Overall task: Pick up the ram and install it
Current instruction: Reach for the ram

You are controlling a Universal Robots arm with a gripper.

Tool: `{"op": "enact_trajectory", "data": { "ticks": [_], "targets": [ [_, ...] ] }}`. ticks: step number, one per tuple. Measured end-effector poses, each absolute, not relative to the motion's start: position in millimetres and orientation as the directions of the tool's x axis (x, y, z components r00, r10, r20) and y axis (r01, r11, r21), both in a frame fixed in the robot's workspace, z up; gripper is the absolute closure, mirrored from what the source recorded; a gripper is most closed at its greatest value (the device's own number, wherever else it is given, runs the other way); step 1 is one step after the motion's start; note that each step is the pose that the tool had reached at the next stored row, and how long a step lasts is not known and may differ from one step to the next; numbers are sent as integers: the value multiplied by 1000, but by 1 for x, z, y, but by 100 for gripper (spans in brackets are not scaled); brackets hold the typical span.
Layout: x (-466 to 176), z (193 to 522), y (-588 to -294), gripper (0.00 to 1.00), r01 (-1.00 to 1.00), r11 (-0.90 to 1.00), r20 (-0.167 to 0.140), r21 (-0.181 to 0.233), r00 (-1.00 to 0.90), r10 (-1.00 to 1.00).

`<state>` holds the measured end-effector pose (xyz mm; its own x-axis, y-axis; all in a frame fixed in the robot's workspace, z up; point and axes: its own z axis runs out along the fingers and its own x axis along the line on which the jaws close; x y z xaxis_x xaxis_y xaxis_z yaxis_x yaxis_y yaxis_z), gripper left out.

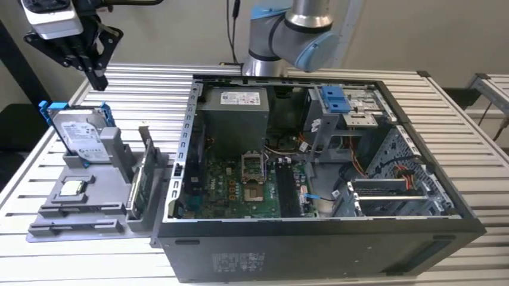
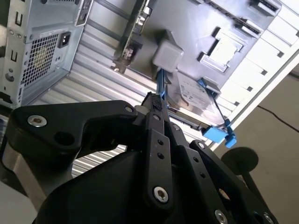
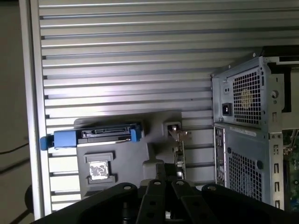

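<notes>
No part of the task is done. The gripper (image 1: 99, 82) hangs in the air above the far corner of the tabletop (image 1: 445, 101) on the exterior view's left. Its jaws point down, closed together and empty. It touches nothing. The nearest thing beneath it is the hard drive (image 1: 80, 134) in its blue frame, which stands at the far end of a grey holder (image 1: 109, 195).

The holder lies along the tabletop edge on the exterior view's left, just beside the open computer case (image 1: 302, 253). At the holder's near end a thin dark strip stands on edge in a long slot. I take this for the ram (image 1: 75, 226), though it is too slight to be sure. Between it and the hard drive sits 1 small square chip (image 1: 73, 188). The wider green circuit card (image 1: 137, 185) stands upright on the holder's side toward the case.

Inside the case, the dark memory slots (image 1: 288, 190) beside the processor socket look unfilled, as far as I can judge. So 2 parts are left: the ram is not yet grasped, and it is not yet seated in a slot.
</notes>
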<state>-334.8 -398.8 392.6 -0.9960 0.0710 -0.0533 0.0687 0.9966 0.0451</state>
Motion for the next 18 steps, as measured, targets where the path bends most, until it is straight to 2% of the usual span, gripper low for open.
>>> {"op": "enact_trajectory", "data": {
  "ticks": [18],
  "targets": [
    [-366,393,-399,89,69,997,-57,45,-996,71]
  ]
}}
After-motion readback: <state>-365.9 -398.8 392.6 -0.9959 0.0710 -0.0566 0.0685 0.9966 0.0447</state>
